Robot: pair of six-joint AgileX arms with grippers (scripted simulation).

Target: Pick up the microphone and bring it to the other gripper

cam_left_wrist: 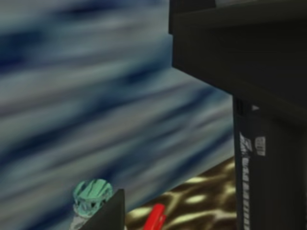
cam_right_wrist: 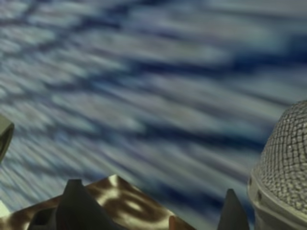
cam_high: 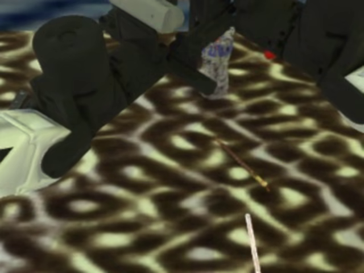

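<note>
Left gripper (cam_high: 213, 85) gripping microphone (cam_high: 219, 62) aloft near table's (cam_high: 170, 227) far edge

Microphone (cam_right_wrist: 283, 172), silver mesh head, held aloft near right jaws.

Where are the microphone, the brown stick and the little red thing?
microphone (cam_right_wrist: 288, 158): right wrist view, on its mesh head.
brown stick (cam_high: 242, 163): top view, on the middle of its shaft.
red thing (cam_left_wrist: 154, 219): left wrist view, on its upper part.

Overhead camera looks steeply down on the patterned counter (cam_high: 170, 227). Both wrist cameras sit close behind their claws, facing outward toward a blue wall, sharing the counter's far edge.
</note>
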